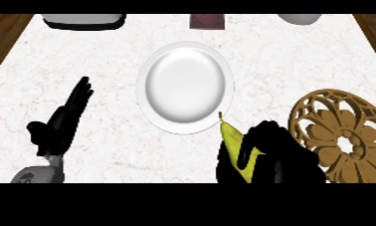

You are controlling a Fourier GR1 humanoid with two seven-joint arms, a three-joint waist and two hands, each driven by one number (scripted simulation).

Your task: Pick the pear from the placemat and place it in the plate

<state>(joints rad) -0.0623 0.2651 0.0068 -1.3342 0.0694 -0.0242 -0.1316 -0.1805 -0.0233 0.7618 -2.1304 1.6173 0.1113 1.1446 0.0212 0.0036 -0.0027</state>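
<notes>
Left hand (62,120) rests open, fingers straight, while right hand (283,158) is curled closed around something.

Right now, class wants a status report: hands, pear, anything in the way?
Right hand shut on pear, just short of plate. Left hand open, resting at left. Placemat at right, behind. Nothing on the plate.

White, black and wood tones on marble

The counter (88,46) is white marble with faint grey veining, edged in brown wood. The plate (185,86) is plain glossy white. The pear (234,143) is yellow-green. The placemat (339,140) is tan with a cut-out floral rosette pattern. Both hands (64,115) (283,158) are black.
</notes>
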